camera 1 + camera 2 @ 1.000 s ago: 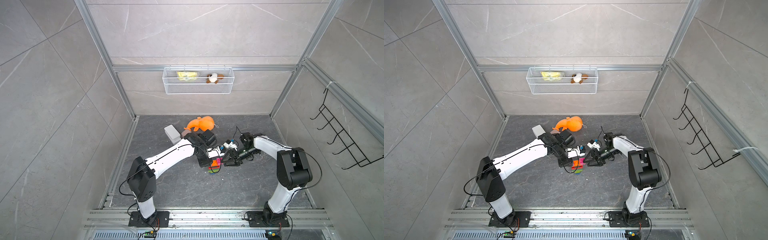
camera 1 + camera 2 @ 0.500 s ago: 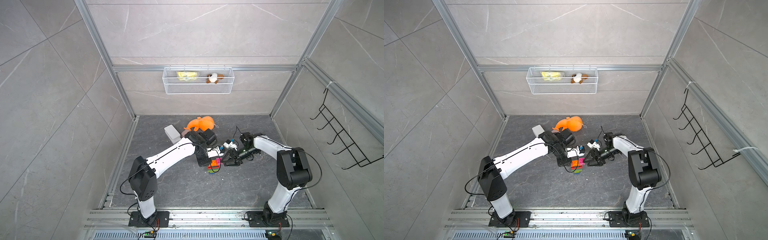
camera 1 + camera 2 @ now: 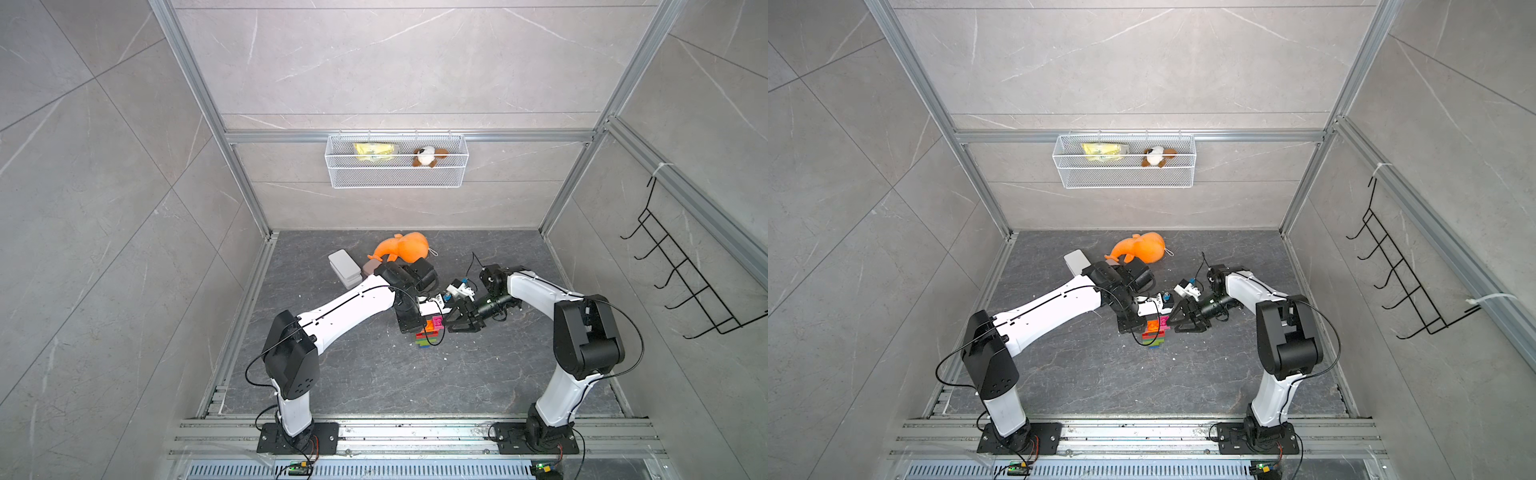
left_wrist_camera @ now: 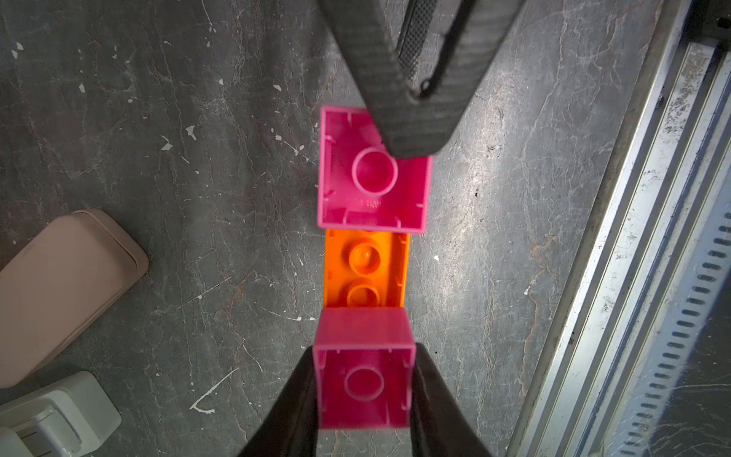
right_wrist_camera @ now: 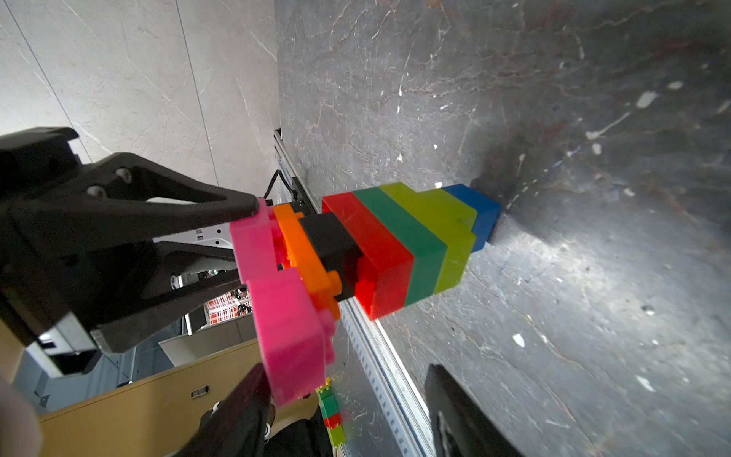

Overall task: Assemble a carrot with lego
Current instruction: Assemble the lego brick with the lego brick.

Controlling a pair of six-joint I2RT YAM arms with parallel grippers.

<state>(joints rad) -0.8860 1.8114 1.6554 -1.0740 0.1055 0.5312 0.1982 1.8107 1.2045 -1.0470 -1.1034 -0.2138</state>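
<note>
Two claws crowd the carrot [image 3: 428, 334], standing blue tip down on the floor [image 3: 374, 374]: the left claw [image 4: 364, 372] pinches a top pink brick [image 4: 362, 328] from above, while the right claw [image 3: 451, 324], half open and empty I think, sits just beside it.

The left gripper [image 4: 364, 389] was closed on a pink brick [image 4: 362, 330], with a dark finger on each side, and the brick's hollow underside faced the camera. An orange brick [image 4: 366, 269] with two hollow tubes in its underside showed between it and a second pink brick [image 4: 348, 198]. The right gripper [image 4: 414, 130] covered one corner of that second brick. On the grey table [image 4: 178, 158], a pink case [image 4: 67, 285] lay beside a white case [image 4: 51, 415], well apart from the bricks. A metal rail [image 4: 641, 237] ran along the other side.
</note>
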